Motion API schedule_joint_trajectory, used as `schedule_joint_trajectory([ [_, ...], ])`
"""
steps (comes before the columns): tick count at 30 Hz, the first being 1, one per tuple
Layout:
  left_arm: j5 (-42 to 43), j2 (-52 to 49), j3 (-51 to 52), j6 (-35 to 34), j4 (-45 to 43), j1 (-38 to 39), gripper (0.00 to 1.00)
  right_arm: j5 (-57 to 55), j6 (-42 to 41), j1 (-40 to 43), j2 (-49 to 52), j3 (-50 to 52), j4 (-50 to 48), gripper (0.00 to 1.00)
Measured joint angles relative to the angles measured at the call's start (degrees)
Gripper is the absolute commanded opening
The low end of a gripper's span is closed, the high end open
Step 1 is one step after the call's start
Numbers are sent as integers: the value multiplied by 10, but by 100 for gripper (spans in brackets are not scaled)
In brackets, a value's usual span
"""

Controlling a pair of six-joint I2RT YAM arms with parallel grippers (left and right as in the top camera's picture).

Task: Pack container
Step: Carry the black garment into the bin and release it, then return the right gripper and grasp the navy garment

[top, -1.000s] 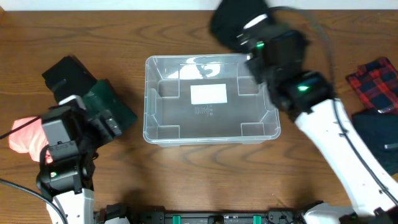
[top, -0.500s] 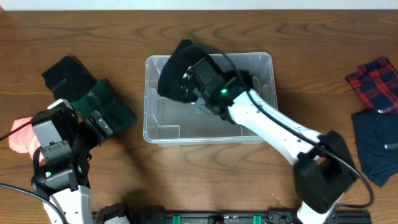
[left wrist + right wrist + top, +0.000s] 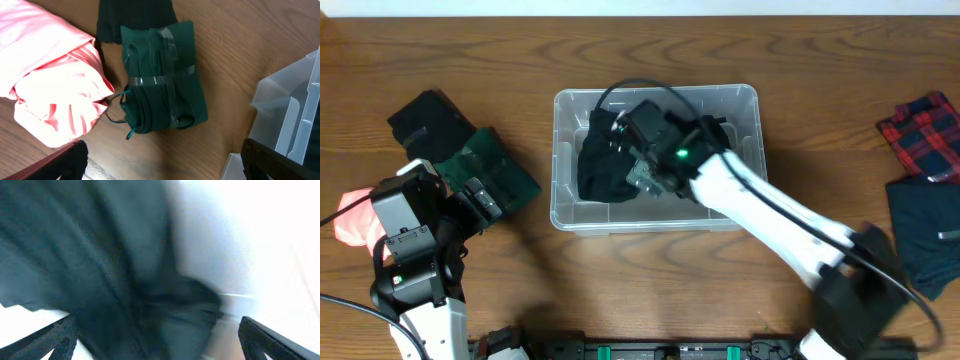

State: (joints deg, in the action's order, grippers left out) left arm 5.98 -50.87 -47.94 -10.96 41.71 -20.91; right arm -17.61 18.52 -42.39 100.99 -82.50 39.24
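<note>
My right gripper (image 3: pixel 160 337) low over container (image 3: pixel 720 92), fingers spread, gripping nothing; dark garment (image 3: pixel 592 165) heaped inside. My left gripper (image 3: pixel 170 161) spread, empty, above green taped bundle (image 3: pixel 162 80) on bench (image 3: pixel 240 40).

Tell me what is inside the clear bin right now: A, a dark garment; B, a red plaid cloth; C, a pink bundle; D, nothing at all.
A: in the overhead view a dark garment lies in the left part of the container, while the plaid cloth and the pink bundle lie outside it on the table.
</note>
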Motion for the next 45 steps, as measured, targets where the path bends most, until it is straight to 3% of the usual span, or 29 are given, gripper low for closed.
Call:
schedule_joint_trajectory([
  [4,0,0,0,0,-1,0,98,-57,-38,48,-111,-5,-9,99],
  [9,0,0,0,0,-1,0,98,-115,-131,204,-169,-18,45,99],
  [14,0,0,0,0,-1,0,98,-135,-185,374,-136,-10,102,99],
  [23,0,0,0,0,-1,0,98,-124,-172,581,-17,6,56,99],
  [34,0,0,0,0,-1,0,98,-126,-238,615,59,48,229,99],
  [37,0,0,0,0,-1,0,98,-133,-258,615,59,77,213,99],
  [45,0,0,0,0,-1,0,98,-148,-252,615,59,200,58,99],
])
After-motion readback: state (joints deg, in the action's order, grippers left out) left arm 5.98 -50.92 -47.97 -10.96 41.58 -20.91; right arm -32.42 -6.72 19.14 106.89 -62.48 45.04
